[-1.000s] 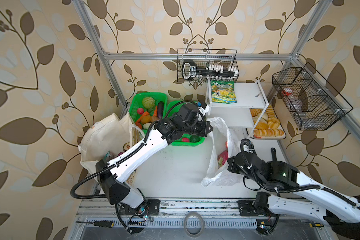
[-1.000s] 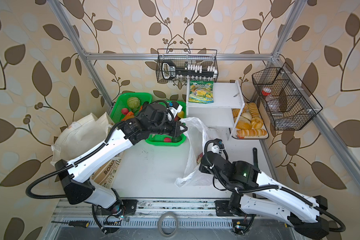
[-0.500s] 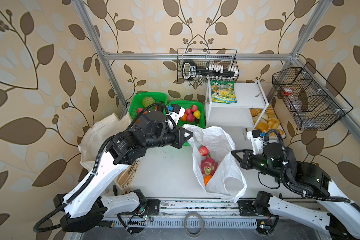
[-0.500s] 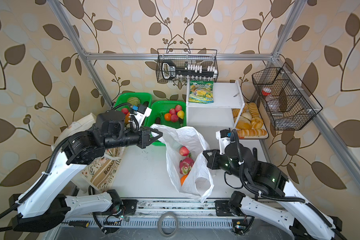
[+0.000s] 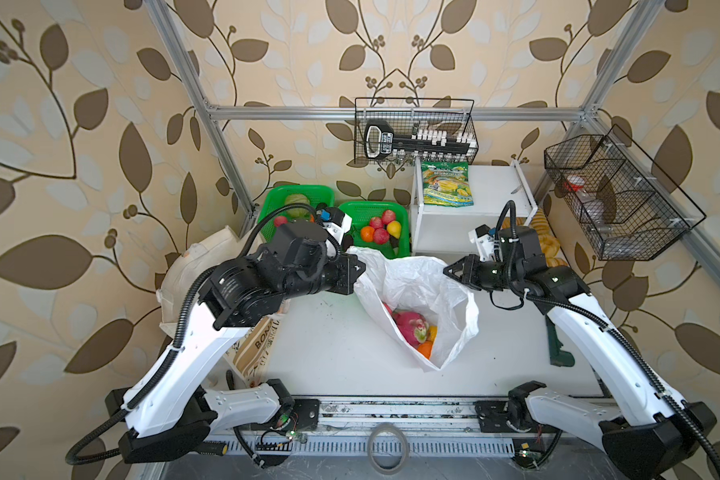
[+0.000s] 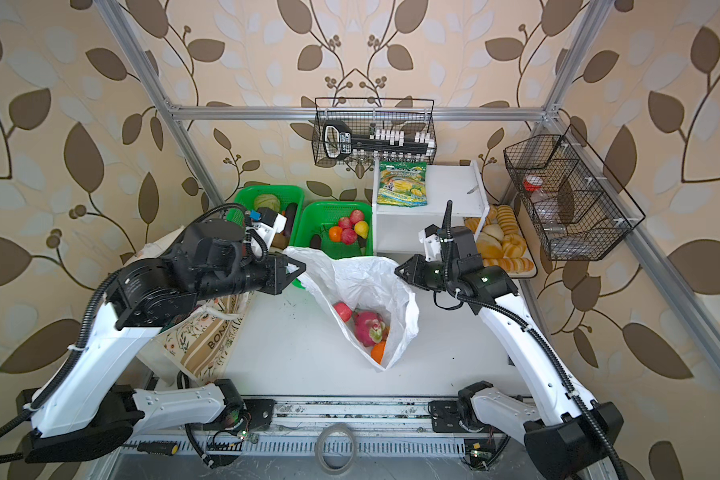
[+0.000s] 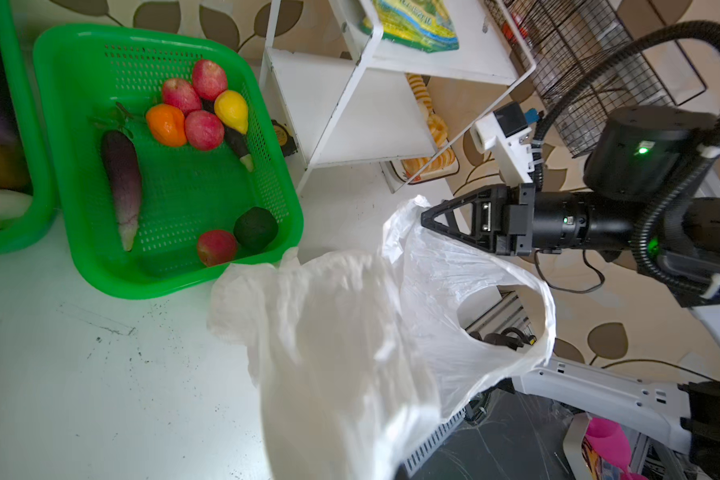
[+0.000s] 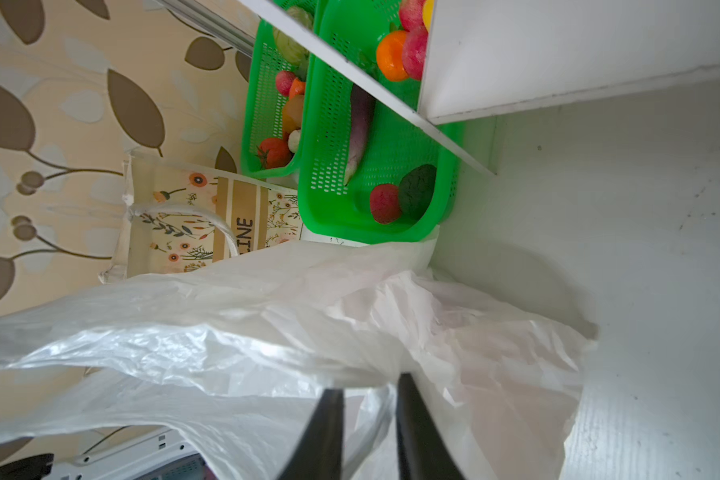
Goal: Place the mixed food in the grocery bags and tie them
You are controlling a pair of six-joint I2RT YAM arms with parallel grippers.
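The left claw (image 5: pixel 359 269) is clamped tight on the plastic bag (image 5: pixel 416 282) rim; the right claw (image 5: pixel 449 271) stands slightly parted at the opposite rim.

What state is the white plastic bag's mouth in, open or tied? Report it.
Open, not tied: in both top views the white plastic bag gapes upward, the dragon fruit showing inside, its handles unknotted.

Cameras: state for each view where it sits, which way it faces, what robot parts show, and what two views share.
Both top views: overhead, looking down on the table; both arms, left gripper and right gripper show.
Left wrist: on the left arm, faces past the plastic bag to the right arm; own jaws unseen.
Right wrist: on the right arm, faces the plastic bag and tote; own jaws apart.
Shared: both wrist views show the green basket.
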